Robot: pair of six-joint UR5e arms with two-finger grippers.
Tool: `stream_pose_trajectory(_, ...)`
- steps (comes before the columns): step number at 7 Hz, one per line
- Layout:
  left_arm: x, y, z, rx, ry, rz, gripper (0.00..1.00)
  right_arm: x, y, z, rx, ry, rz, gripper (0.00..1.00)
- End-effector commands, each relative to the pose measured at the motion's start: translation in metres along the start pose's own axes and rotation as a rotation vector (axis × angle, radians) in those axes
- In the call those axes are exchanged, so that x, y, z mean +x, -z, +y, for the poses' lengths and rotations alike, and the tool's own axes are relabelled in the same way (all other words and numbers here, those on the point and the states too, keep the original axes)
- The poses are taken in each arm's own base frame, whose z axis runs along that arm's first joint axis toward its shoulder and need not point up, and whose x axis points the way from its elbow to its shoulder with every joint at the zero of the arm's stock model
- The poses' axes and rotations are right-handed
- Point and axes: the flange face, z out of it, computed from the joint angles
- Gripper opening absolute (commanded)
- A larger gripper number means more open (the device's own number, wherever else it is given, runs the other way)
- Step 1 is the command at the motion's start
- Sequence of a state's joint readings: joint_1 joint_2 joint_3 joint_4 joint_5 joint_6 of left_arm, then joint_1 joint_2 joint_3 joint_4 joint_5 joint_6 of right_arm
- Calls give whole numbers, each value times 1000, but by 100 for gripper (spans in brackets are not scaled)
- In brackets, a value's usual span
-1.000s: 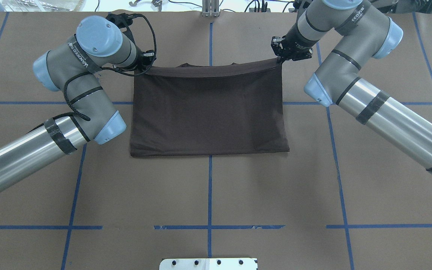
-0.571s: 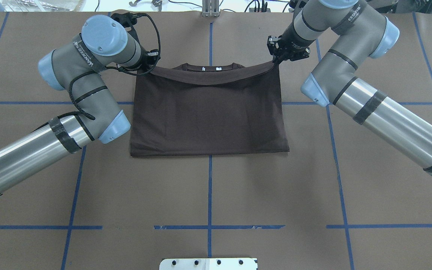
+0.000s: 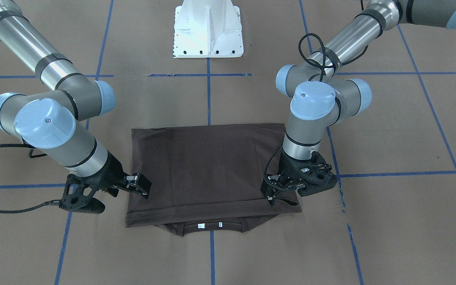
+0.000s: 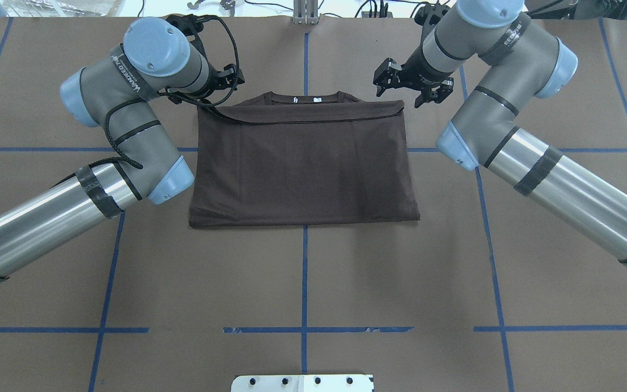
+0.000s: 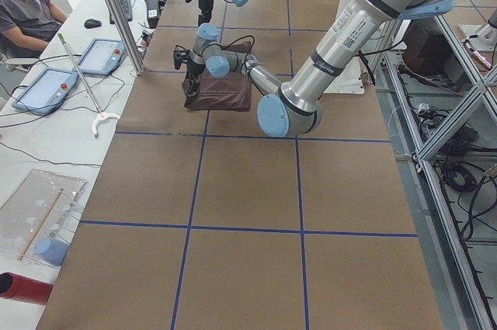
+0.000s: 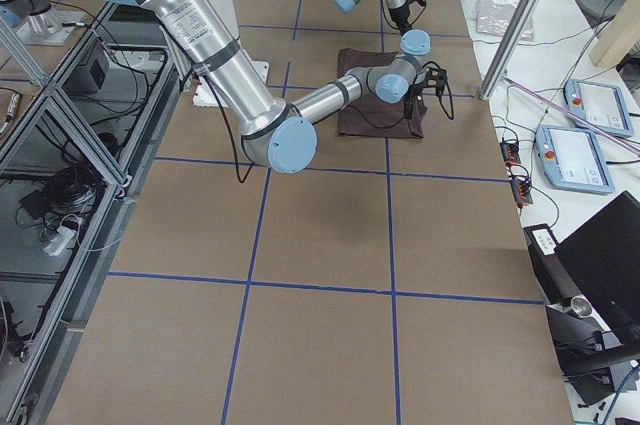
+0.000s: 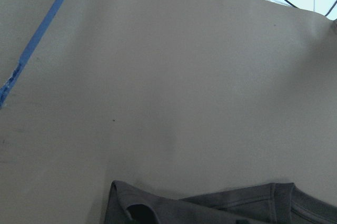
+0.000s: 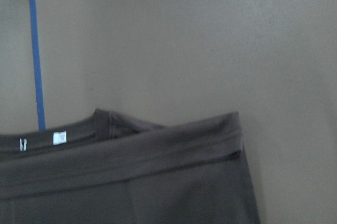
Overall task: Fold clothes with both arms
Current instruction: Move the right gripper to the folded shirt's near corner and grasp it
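The dark grey-brown T-shirt (image 4: 302, 163) lies flat on the brown table, folded in half. Its hem edge rests just short of the ribbed collar (image 4: 305, 98), which peeks out with two small white labels. My left gripper (image 4: 231, 79) hovers just beyond the shirt's far left corner, open with nothing in it. Open and empty too, my right gripper (image 4: 407, 86) stands off the far right corner with its fingers spread. In the front-facing view the shirt (image 3: 208, 166) sits between the right gripper (image 3: 133, 186) and the left gripper (image 3: 273, 194). Both wrist views show bare table and part of the shirt.
Blue tape lines (image 4: 305, 272) grid the table. The white pedestal (image 3: 208, 31) stands at the robot's side. The left arm's black cable (image 4: 204, 104) hangs by the shirt's far left corner. A seated person (image 5: 27, 4) and tablets (image 6: 590, 110) are past the far edge.
Both grippers lowered the raised hem edge onto the shirt below the collar, let it go and opened. They rose slightly; the edge now lies flat.
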State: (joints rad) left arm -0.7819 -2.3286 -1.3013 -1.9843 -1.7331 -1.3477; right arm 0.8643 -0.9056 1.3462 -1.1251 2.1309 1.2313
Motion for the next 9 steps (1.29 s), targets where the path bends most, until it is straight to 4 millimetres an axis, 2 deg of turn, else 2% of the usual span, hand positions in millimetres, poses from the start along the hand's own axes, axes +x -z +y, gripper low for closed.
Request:
stream_pose_trajectory(1, 7, 9, 0, 3, 2, 20, 100, 33, -26, 117, -28, -12, 20, 98)
stream_pose_trajectory(2, 7, 12, 0, 4, 0, 24, 100, 49, -41, 153, -22, 14, 51, 98)
stream_pose_trajectory(4, 11, 17, 0, 7, 0, 36, 100, 65, -47, 184, -61, 27, 66, 98)
stream_pose_trajectory(5, 8, 16, 2, -5, 0, 35, 100, 67, -52, 189, -72, 30, 73, 95)
stream_pose_trajectory(6, 9, 16, 3, -14, 0, 37, 100, 71, -54, 189, -78, 27, 79, 84)
stream_pose_trajectory(7, 11, 19, 3, -12, 0, 43, 100, 73, -54, 190, -84, 25, 81, 57)
stream_pose_trajectory(8, 11, 25, 5, -12, -3, 55, 100, 81, -55, 192, -97, 22, 88, 12)
stream_pose_trajectory(9, 13, 26, 5, -12, -3, 58, 100, 85, -55, 192, -98, 23, 93, 0)
